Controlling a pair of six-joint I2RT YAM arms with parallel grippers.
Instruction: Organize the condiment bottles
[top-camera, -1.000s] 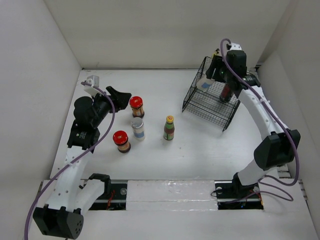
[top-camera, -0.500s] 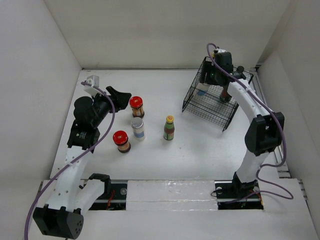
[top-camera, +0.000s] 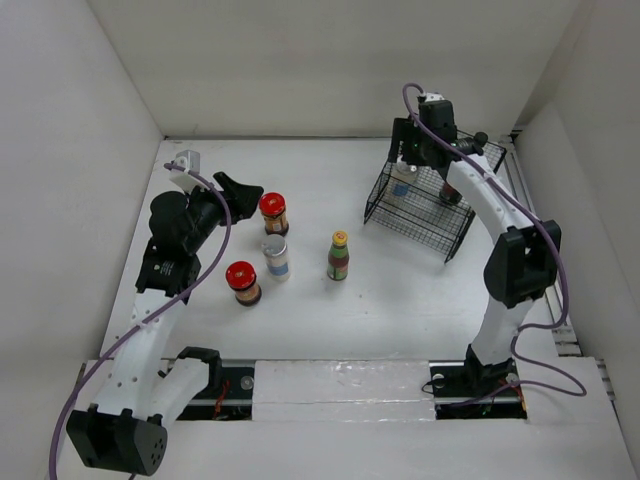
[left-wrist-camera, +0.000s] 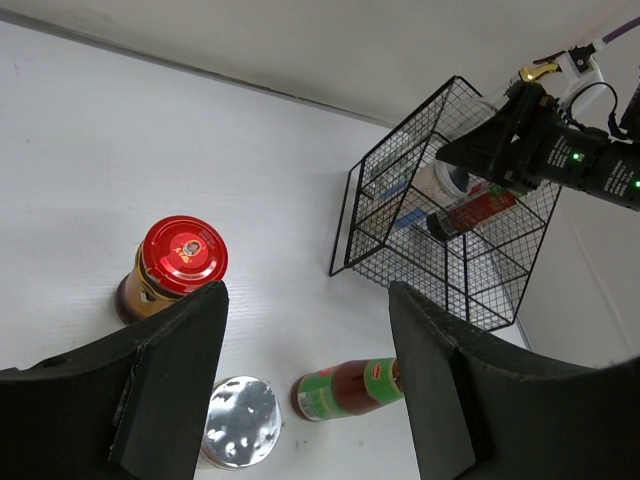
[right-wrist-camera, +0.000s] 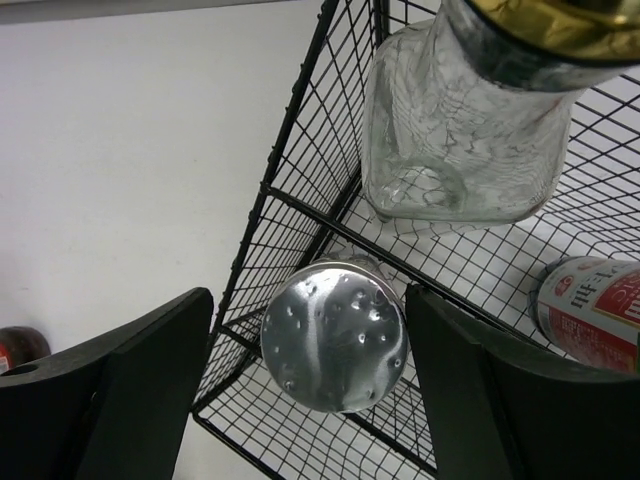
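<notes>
My left gripper (top-camera: 241, 192) is open and empty, just left of a red-lidded jar (top-camera: 272, 212); in the left wrist view (left-wrist-camera: 308, 300) the jar (left-wrist-camera: 180, 258) sits left of the jaws. A silver-capped white jar (top-camera: 275, 258), a second red-lidded jar (top-camera: 242, 282) and the yellow-capped green bottle (top-camera: 338, 255) stand nearby. My right gripper (top-camera: 405, 158) is open over the black wire basket (top-camera: 440, 238). Its jaws (right-wrist-camera: 310, 300) straddle a second silver-capped jar (right-wrist-camera: 335, 335) standing in the basket, with a gap on the left. The gold-topped clear bottle (right-wrist-camera: 465, 130) and a dark bottle (right-wrist-camera: 590, 310) are also inside.
The basket (left-wrist-camera: 380, 230) stands at the back right, close to the right wall. White walls close in the table on the left, back and right. The loose bottles cluster left of centre.
My right gripper moved left across the basket with the silver-capped jar, set it down in the basket's left corner and opened. The left arm has not moved.
</notes>
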